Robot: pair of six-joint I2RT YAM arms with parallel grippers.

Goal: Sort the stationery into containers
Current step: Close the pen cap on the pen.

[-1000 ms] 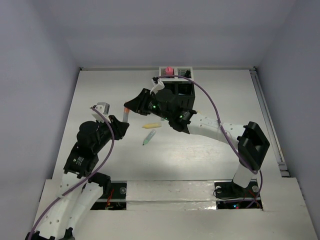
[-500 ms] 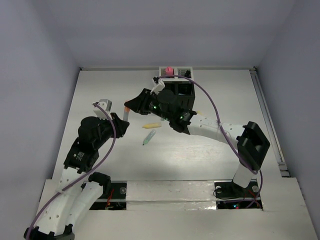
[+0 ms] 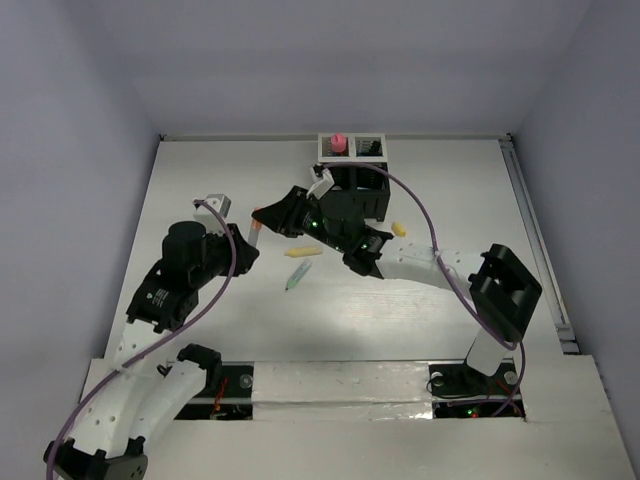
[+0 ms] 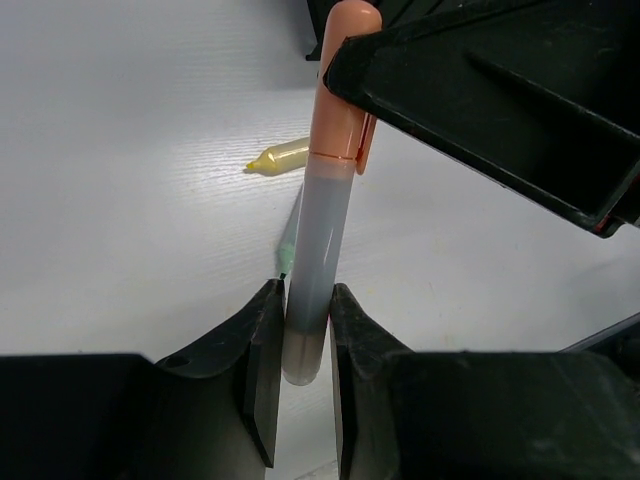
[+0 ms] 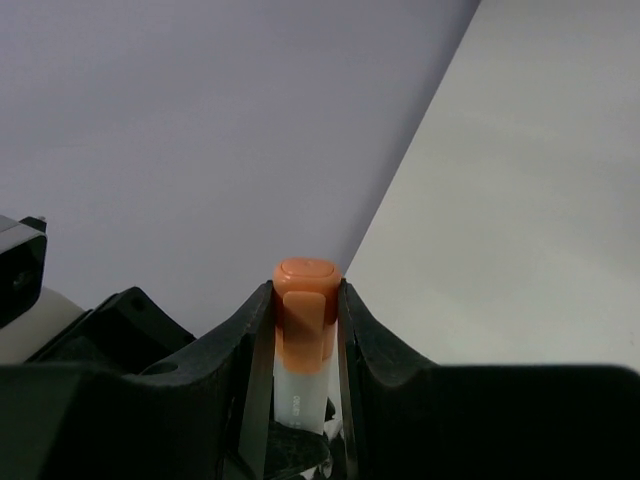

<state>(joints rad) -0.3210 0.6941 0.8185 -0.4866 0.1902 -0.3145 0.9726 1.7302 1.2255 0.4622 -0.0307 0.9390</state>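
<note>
An orange-capped pen [image 3: 255, 229] with a translucent white barrel is held above the table between both grippers. My left gripper [image 4: 305, 335] is shut on the barrel's lower end [image 4: 318, 250]. My right gripper [image 5: 305, 290] is shut on the orange cap [image 5: 305, 300], and its fingers [image 4: 480, 100] show in the left wrist view. In the top view my left gripper [image 3: 244, 246] and right gripper [image 3: 272, 217] meet at the pen. The mesh organizer [image 3: 365, 190] stands behind the right gripper, with a pink tube [image 3: 339, 142] upright in a far white compartment.
A yellow marker [image 3: 300, 251] and a green pen [image 3: 297, 277] lie on the table right of the held pen. They also show in the left wrist view, the yellow marker [image 4: 280, 157] and green pen [image 4: 289, 235]. A small yellow piece [image 3: 400, 229] lies right of the organizer.
My left arm has turned slightly, still holding the pen's barrel. My right gripper has shifted slightly right and down with the pen, uncovering more of the organizer.
</note>
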